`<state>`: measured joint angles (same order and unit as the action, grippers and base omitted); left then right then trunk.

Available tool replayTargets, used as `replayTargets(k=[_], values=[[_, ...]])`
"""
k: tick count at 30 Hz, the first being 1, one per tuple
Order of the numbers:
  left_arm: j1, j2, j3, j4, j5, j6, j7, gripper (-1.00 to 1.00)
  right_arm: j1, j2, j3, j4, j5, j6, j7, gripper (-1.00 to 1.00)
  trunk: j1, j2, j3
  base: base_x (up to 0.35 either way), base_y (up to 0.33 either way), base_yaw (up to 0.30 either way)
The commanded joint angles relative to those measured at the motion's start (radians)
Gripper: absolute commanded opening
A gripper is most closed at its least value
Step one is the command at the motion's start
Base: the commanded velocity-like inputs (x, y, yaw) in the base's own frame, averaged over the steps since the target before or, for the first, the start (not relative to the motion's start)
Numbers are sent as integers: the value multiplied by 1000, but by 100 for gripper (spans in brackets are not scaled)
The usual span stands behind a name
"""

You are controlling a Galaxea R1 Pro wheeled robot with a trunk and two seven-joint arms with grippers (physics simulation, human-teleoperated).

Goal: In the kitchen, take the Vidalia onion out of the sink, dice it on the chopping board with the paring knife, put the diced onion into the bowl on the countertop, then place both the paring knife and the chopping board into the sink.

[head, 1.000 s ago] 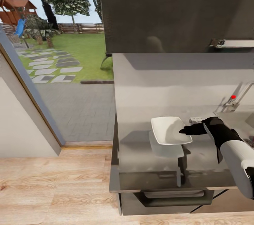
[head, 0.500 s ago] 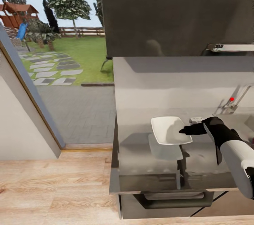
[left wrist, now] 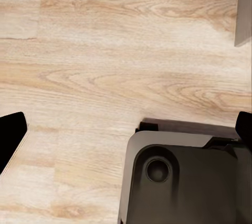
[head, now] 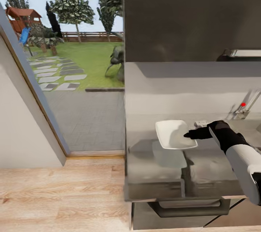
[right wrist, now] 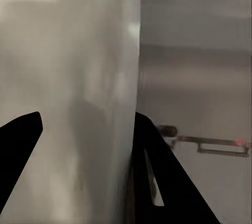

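Your right gripper is clamped on the right rim of the shallow white bowl with rounded square corners, and the bowl hangs lifted above the glossy grey reflective countertop, its pale reflection lying on the worktop at about 6 o'clock from it. In the right wrist view the bowl's broad pale surface fills the left half, its edge running down by the right one of the two dark fingers, which stand well apart. From the bowl, the chrome tap with its red knob is at about 2 o'clock, near the picture's right edge. A small white block rests on the countertop just behind your wrist. Your left gripper points down at the pale wooden plank floor over the robot's dark base; its fingertips stand wide apart with nothing between them.
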<state>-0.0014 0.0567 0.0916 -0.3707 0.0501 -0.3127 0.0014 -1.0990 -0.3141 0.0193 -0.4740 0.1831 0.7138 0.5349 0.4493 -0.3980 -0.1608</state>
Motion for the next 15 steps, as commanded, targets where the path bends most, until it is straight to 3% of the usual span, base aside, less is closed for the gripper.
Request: replayTargets(k=[1,15], values=[[0,0,-1,-1,5,-2,0,100,-1,0,2,-1,9,3,8,-100,1,-2,0,0,260,0],[0,0,-1,-1,5,-2,0,100,-1,0,2,-1,10,3,7,-100,1,-2,17,0,232,0]])
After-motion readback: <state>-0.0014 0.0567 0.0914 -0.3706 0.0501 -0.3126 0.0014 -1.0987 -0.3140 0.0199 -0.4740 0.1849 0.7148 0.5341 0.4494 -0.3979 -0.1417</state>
